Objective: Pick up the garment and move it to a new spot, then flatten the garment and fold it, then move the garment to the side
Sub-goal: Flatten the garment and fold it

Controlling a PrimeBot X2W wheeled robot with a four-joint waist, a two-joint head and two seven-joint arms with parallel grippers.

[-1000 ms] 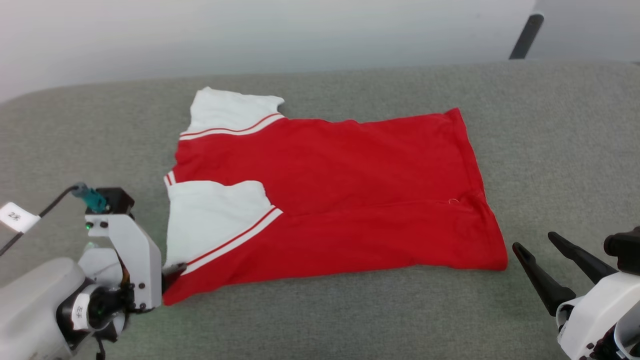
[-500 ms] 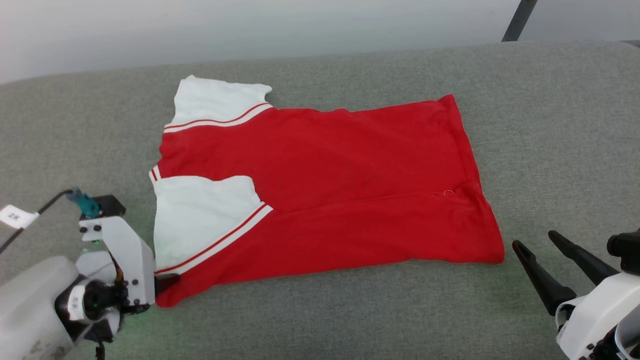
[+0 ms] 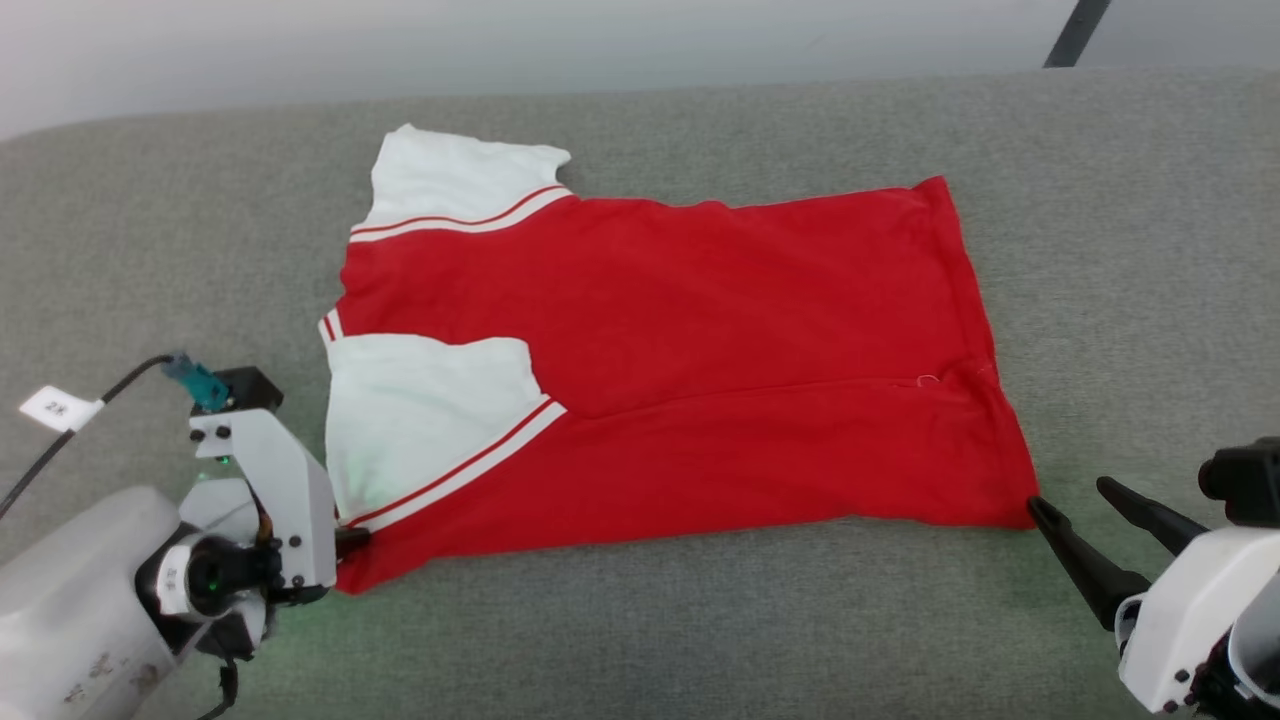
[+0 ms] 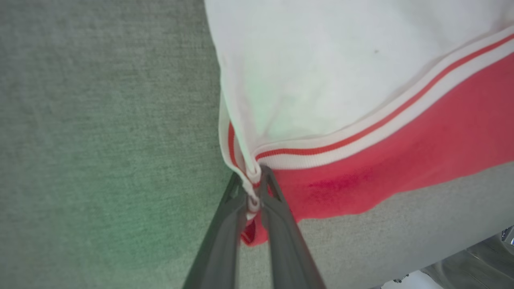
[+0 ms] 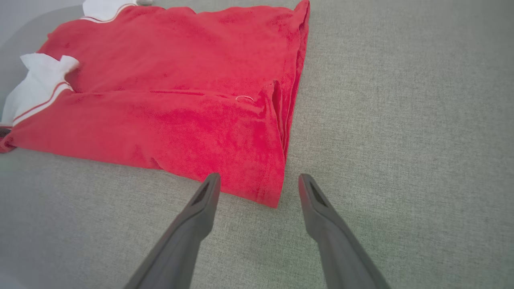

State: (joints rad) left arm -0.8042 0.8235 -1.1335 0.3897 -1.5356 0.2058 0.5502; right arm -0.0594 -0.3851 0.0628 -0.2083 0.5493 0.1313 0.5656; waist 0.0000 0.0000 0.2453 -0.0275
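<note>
The garment (image 3: 700, 340), a red tee with white sleeves and red-striped trim, lies spread on the grey cloth surface, its near side folded over the middle. My left gripper (image 3: 352, 540) is at the near left corner; in the left wrist view its two fingers are pinched together on the striped sleeve trim and red hem of the garment (image 4: 361, 100). My right gripper (image 3: 1068, 496) stands open at the near right corner, and in the right wrist view that red corner of the garment (image 5: 180, 112) lies between its spread fingertips without touching them.
The grey upholstered surface (image 3: 700, 640) runs wide around the tee, with bare room along the near edge and at both sides. A pale wall lies behind, and a dark slanted leg (image 3: 1075, 32) shows at the top right.
My left gripper has gone from open to shut on the sleeve corner. The right gripper's tips have come up to the red corner. The head camera has shifted a little.
</note>
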